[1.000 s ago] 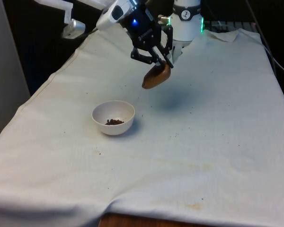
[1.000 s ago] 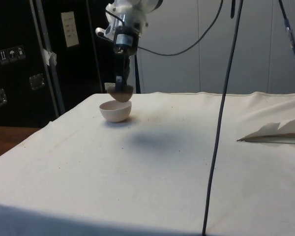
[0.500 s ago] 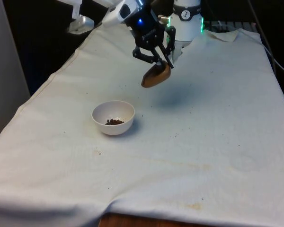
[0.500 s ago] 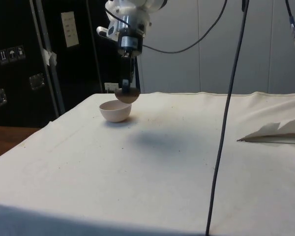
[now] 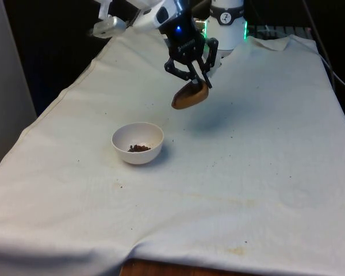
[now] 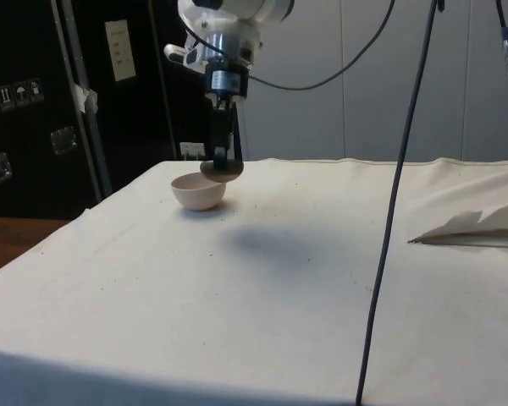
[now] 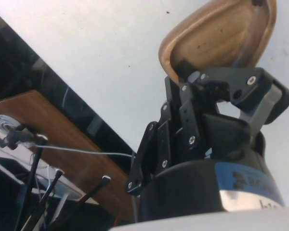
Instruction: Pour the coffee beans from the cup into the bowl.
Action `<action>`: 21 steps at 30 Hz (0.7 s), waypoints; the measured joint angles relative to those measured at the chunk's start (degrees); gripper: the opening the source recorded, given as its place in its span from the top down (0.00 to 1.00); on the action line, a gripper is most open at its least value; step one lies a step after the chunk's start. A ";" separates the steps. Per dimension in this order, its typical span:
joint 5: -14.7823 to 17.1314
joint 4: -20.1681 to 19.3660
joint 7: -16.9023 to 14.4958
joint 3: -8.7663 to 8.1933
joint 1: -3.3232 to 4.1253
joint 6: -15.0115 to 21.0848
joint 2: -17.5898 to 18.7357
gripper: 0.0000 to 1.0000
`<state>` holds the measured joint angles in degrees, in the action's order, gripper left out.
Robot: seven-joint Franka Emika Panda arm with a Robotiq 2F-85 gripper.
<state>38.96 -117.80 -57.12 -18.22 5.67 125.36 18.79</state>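
A brown wooden cup (image 5: 190,96) hangs tilted above the cloth, with my gripper (image 5: 194,81) shut on its rim. Its inside (image 7: 216,36) looks bare in the wrist view. A white bowl (image 5: 137,142) stands on the cloth nearer the camera and towards the front view's left of the cup, with a small heap of dark coffee beans (image 5: 139,148) in it. In the side view the cup (image 6: 223,171) and my gripper (image 6: 223,155) hang just beside and above the bowl (image 6: 198,191).
A few dark specks lie scattered on the white cloth (image 5: 247,161) around the bowl. A folded edge of cloth (image 6: 474,227) rises at the side view's right. A thick black cable (image 6: 389,211) hangs in front of the side camera.
My gripper with the cup has barely moved in the front view and has turned a little, while the cup's tilt looks much the same. The bowl and beans have stayed put.
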 measured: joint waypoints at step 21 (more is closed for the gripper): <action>-4.70 -5.10 0.74 3.15 0.00 8.82 -2.06 1.00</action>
<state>34.26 -122.90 -56.38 -15.07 5.67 134.19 16.73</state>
